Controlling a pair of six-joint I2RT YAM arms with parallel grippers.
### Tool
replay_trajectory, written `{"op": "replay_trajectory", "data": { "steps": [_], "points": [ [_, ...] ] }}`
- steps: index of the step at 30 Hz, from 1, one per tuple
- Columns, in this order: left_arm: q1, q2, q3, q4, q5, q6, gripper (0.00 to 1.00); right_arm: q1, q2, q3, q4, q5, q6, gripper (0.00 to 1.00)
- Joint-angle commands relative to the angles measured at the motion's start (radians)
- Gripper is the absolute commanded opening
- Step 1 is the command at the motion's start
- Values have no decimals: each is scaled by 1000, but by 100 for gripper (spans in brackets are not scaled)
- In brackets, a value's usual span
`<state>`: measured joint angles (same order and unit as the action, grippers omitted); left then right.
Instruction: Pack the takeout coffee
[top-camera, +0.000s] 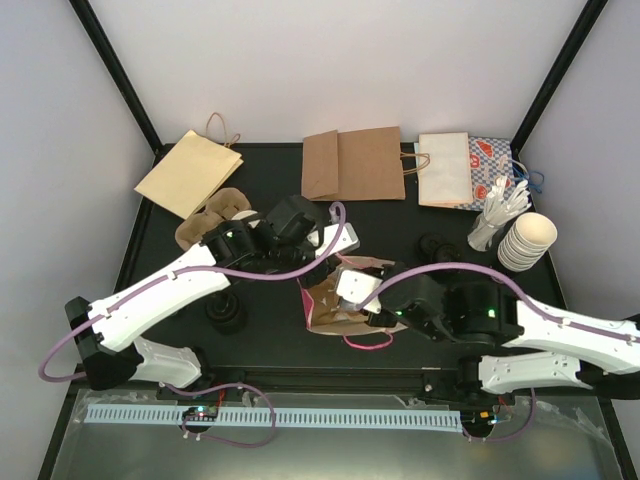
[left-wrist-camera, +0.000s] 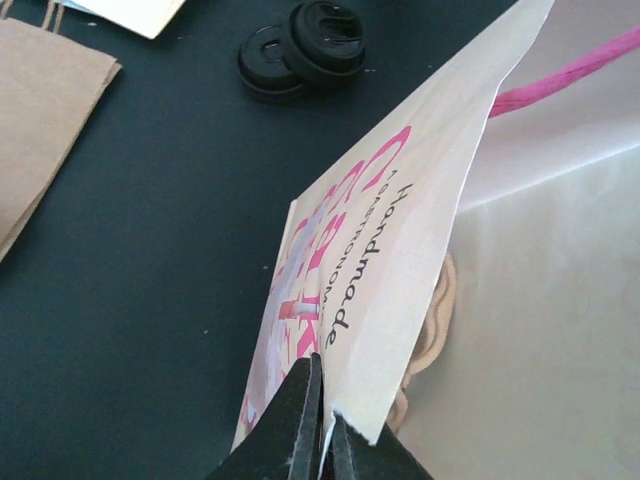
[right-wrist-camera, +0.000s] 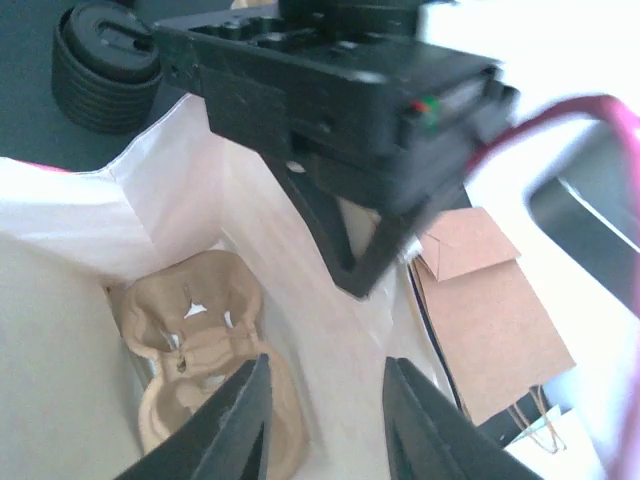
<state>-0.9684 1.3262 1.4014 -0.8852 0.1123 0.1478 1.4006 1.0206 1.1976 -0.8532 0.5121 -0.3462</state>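
Note:
A white paper bag (top-camera: 322, 312) with pink print and a pink handle (top-camera: 368, 342) stands open at the table's middle. My left gripper (top-camera: 324, 264) is shut on the bag's top edge (left-wrist-camera: 390, 260), pinching the paper between its tips (left-wrist-camera: 325, 405). My right gripper (right-wrist-camera: 325, 375) hangs over the bag's mouth, open, with nothing between its fingers (right-wrist-camera: 250, 410). Below it, on the bag's floor, lies a tan pulp cup carrier (right-wrist-camera: 190, 320). The left gripper's black fingers (right-wrist-camera: 345, 240) hold the far wall of the bag. The takeout coffee shows in no view.
Flat paper bags lie along the back: tan (top-camera: 190, 172), brown (top-camera: 352, 165), white (top-camera: 445, 170). A stack of cream cups (top-camera: 527, 240) and white stirrers (top-camera: 497, 212) stand at the right. Black lids (top-camera: 440, 248) and a lid stack (top-camera: 226, 316) flank the bag. Pulp carriers (top-camera: 212, 215) lie left.

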Motion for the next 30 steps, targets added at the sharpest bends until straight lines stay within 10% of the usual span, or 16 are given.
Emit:
{"op": "replay_trajectory", "data": {
  "steps": [1,13,30],
  "points": [
    [54,-11,59,-1,-11,32,2,-35,-65,31,-4,2,149,39],
    [111,37,74,117,-72,180,2,-372,-125,72,-104,140,724,59],
    [66,-64,-129,191,-2,159,2,-465,-111,-55,-103,-62,813,66]
  ]
}}
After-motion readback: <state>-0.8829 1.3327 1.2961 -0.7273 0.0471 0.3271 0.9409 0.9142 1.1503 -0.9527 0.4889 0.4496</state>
